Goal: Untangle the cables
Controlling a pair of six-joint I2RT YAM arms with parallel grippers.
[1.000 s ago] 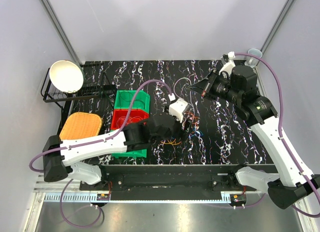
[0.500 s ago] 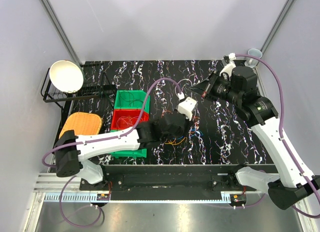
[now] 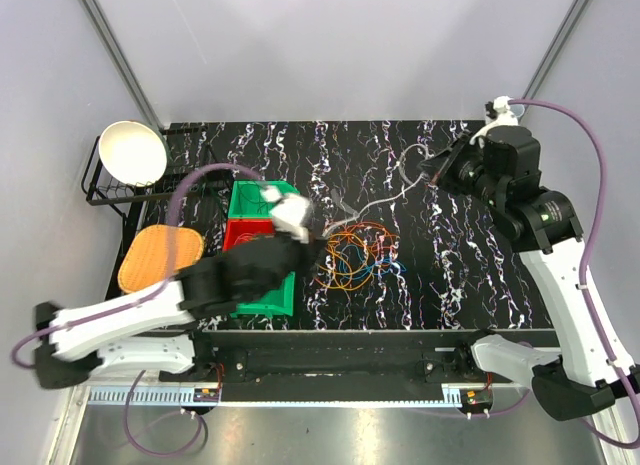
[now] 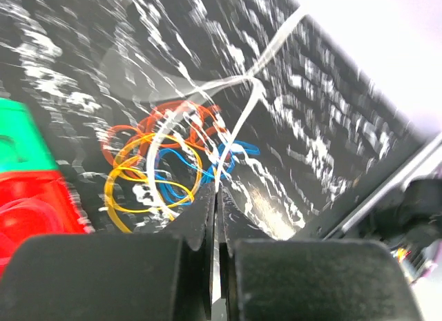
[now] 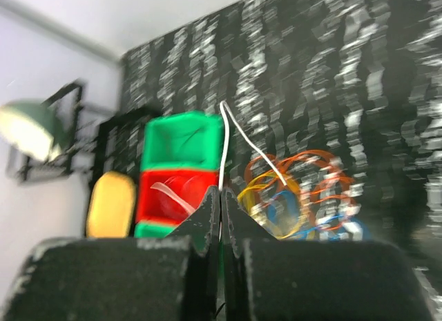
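Observation:
The cables [image 3: 355, 255] lie in a tangle of orange, yellow and blue coils mid-table, also seen in the left wrist view [image 4: 162, 159] and the right wrist view [image 5: 300, 193]. A thin white cable [image 3: 385, 198] stretches above the tangle between both grippers. My left gripper [image 3: 318, 235] is shut on one end of the white cable [image 4: 242, 114], just left of the tangle. My right gripper [image 3: 428, 173] is shut on the white cable [image 5: 223, 141] at the back right, raised over the table. Both pairs of jaws stand pressed together with only the thin cable between them.
Stacked green [image 3: 262, 198] and red bins [image 3: 240, 237] stand left of the tangle, under my left arm. An orange board [image 3: 160, 257] lies at the left edge. A white bowl [image 3: 133, 152] sits on a black rack [image 3: 110, 193] at the back left.
My left gripper closed on the white cable and pulled back left, uncovering the tangle. My right gripper moved right and back. The white cable now stretches between them.

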